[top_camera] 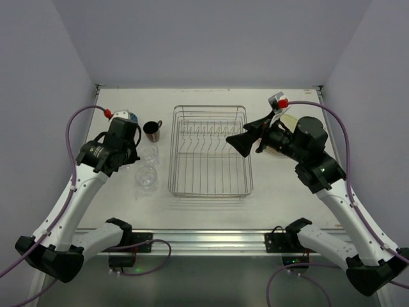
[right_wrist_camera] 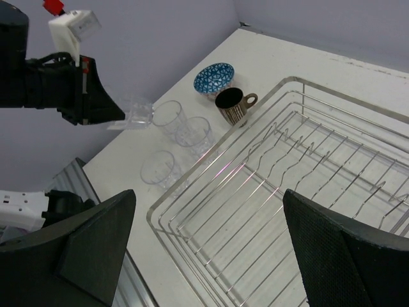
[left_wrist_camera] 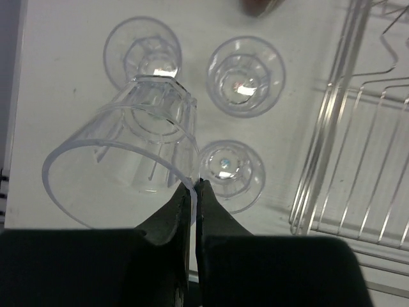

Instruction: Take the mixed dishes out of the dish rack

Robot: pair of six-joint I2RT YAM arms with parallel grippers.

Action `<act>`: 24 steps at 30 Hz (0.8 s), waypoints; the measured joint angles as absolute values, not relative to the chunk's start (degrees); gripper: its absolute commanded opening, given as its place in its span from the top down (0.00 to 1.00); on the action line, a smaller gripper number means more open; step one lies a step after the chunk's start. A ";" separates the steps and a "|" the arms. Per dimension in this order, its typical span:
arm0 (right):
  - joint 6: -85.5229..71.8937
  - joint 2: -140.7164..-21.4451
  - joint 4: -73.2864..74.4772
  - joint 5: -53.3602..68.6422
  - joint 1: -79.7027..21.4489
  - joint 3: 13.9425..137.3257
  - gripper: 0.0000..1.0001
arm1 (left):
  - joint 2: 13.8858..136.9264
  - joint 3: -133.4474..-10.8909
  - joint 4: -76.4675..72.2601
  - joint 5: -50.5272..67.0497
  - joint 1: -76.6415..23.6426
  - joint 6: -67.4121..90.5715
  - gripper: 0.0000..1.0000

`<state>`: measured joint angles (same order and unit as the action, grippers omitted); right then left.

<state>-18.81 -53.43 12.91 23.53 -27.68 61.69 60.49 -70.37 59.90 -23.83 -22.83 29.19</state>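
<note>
A: Fingers (left_wrist_camera: pixel 171 217) of the left gripper (left_wrist_camera: pixel 193 187) are clamped on one wall of a glass (left_wrist_camera: pixel 128 150), at its rim and nowhere else.

B: A thin hold, then. Where is the glass?

A: In the air, tilted, mouth toward the wrist. It hangs over three other glasses (left_wrist_camera: pixel 246 75) standing on the table (top_camera: pixel 211 211) just left of the rack (top_camera: pixel 211 107). The rack looks bare.

B: So the danger is the set-down?

A: I think so. The pinch is on smooth rim, so the glass may swivel or slip out. And the nearest standing glass (left_wrist_camera: pixel 230 174) sits right by the fingertips. A descent there could clip it and topple the group toward the mug (top_camera: pixel 152 130).

B: And the arms?

A: The left arm reaches forward, wrist bent down over the cluster. The right gripper (right_wrist_camera: pixel 209 204) hangs over the rack's right side, fingers spread wide, holding nothing.
</note>
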 measured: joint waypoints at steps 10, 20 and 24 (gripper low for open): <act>-17.85 -52.23 12.97 23.73 -27.68 61.34 0.01 | 61.69 -64.03 62.15 -18.31 -6.57 26.85 1.00; -17.69 -50.54 13.26 24.64 -27.68 60.45 0.01 | 70.02 -60.73 60.36 -6.48 -2.48 23.66 1.00; -17.69 -49.91 13.28 25.15 -27.68 60.42 0.01 | 72.18 -60.51 60.31 -6.94 -2.37 23.38 1.00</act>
<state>-17.69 -49.91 13.28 25.15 -27.68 60.42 72.18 -60.51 60.31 -6.94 -2.37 23.38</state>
